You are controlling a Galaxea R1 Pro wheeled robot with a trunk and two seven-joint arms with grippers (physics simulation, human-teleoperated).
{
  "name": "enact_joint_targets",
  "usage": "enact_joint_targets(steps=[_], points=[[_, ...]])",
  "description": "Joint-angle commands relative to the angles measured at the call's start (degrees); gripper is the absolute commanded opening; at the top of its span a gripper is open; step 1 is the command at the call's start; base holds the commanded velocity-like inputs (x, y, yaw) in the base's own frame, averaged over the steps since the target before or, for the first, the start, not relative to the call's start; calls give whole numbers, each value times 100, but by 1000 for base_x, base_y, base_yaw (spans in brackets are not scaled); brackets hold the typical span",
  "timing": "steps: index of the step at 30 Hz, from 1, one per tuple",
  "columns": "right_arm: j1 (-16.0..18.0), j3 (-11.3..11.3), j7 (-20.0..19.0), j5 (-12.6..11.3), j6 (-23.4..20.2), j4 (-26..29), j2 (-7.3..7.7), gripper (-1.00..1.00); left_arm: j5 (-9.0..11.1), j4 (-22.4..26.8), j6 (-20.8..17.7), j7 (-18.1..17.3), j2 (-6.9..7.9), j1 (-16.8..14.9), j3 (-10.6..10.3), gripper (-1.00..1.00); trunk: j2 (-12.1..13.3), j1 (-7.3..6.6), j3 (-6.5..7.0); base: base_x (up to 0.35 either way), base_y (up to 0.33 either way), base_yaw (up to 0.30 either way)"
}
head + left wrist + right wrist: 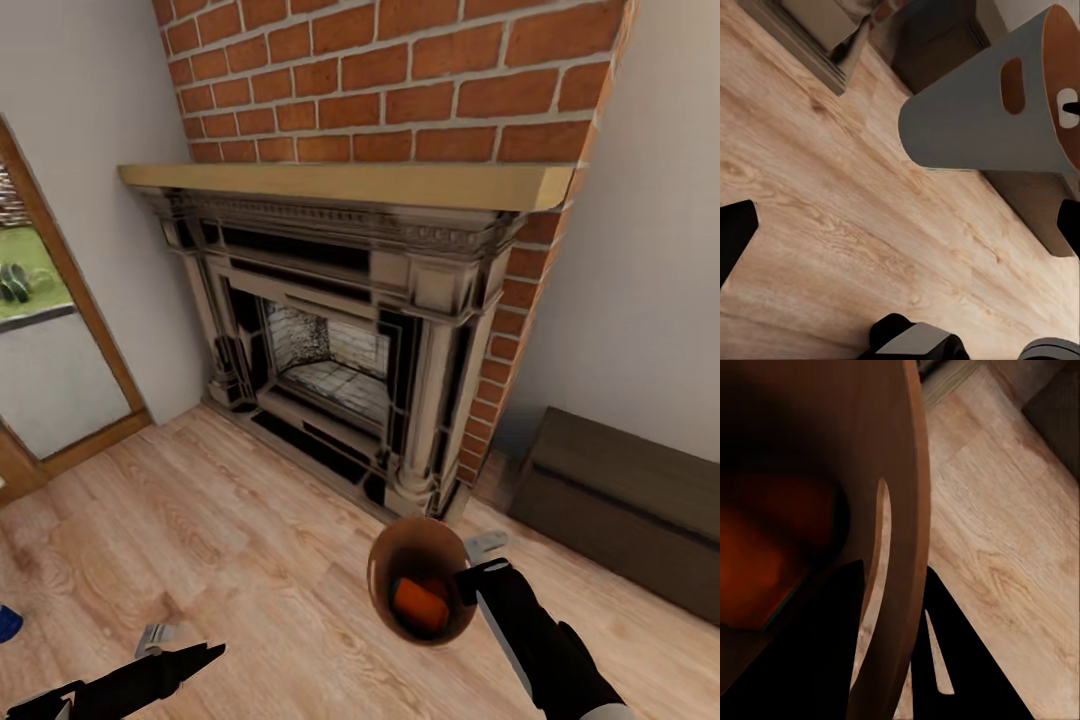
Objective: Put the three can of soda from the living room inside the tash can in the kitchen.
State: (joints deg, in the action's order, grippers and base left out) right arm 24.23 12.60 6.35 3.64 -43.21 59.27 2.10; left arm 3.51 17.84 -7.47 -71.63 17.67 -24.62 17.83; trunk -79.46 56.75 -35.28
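Note:
The tash can (385, 560), a round bin with a glossy brown inside, hangs above the wood floor in front of the fireplace. My right gripper (472, 570) is shut on its rim at the right side. Two orange cans of soda (420, 605) lie in its bottom. In the right wrist view the bin's wall (900, 510) stands between the dark fingers (960, 652), and the orange cans glow inside. The left wrist view shows the bin's grey outside (975, 120) with a handle slot. My left gripper (185, 648) is low at the left, open and holding nothing (900, 225).
A brick fireplace (350, 330) with a wooden mantel (350, 182) stands straight ahead. A dark low cabinet (620, 500) sits by the right wall. A glass door (40, 330) is at the left. A small blue thing (5, 622) shows at the left edge; what it is I cannot tell.

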Motion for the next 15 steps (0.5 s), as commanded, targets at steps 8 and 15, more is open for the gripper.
enact_joint_targets(steps=[8,15], points=[[3,105,-11,49,-3,3,1,-100,0,0,0,-3,0,1,0,100,0,0,-23,236,271,286],[3,110,-11,49,-3,5,1,-100,0,0,0,-8,4,1,-3,100,0,0,-44,238,271,285]])
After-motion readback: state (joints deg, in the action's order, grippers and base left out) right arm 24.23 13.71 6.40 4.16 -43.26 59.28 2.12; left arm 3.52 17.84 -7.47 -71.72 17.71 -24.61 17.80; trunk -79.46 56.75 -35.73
